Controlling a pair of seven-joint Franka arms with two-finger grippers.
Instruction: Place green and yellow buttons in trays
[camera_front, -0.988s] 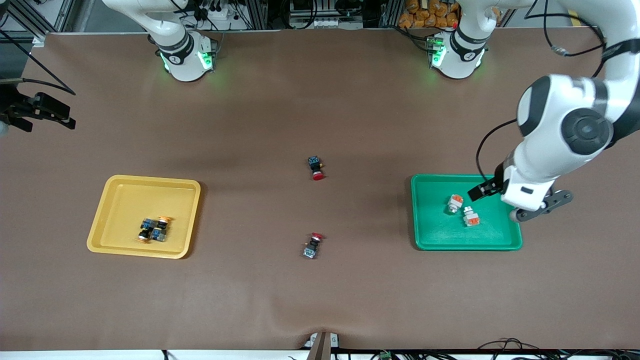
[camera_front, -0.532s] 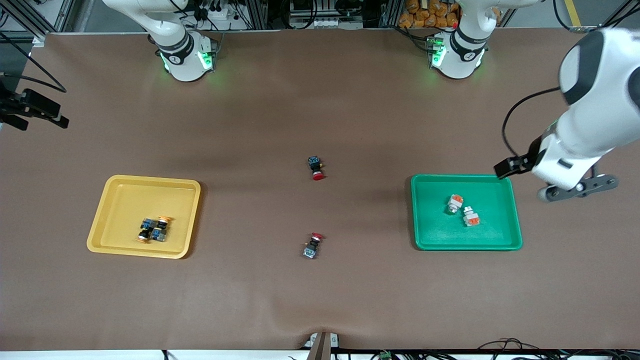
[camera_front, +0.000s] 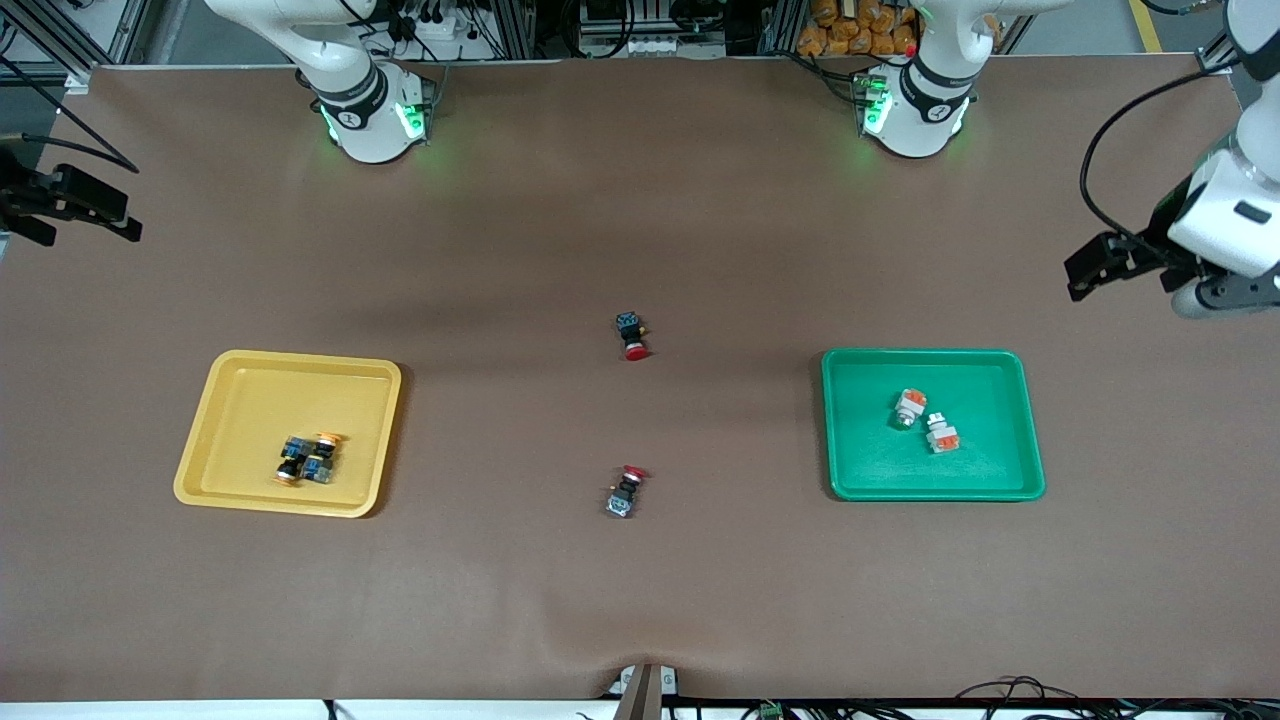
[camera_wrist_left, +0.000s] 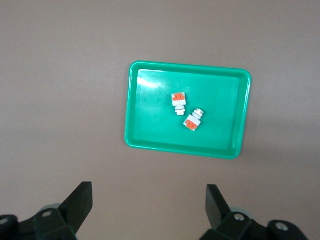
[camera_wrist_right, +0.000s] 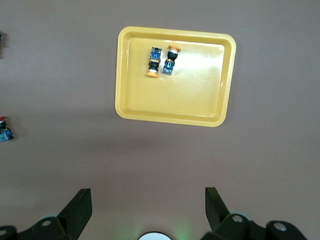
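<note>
The yellow tray (camera_front: 250, 400) lies toward the right arm's end of the table. Two buttons with orange-yellow caps (camera_front: 310, 460) rest side by side in it, also seen in the right wrist view (camera_wrist_right: 162, 61). The green tray (camera_front: 870, 470) lies toward the left arm's end and holds two silver-white buttons with orange blocks (camera_front: 908, 408) (camera_front: 941, 433). My left gripper (camera_wrist_left: 148, 200) hangs open and empty, high over bare table at the left arm's end, clear of the green tray (camera_wrist_left: 155, 130). My right gripper (camera_wrist_right: 148, 200) is open and empty, high over bare table beside the yellow tray (camera_wrist_right: 200, 95).
Two black switches with red caps lie on the mat between the trays, one (camera_front: 632, 336) farther from the front camera than the other (camera_front: 624, 492). The arm bases (camera_front: 370, 110) (camera_front: 910, 105) stand along the table's back edge.
My left arm has risen and drawn away from over the green tray toward the left arm's end of the table. The right gripper has barely shifted. The buttons lie still.
</note>
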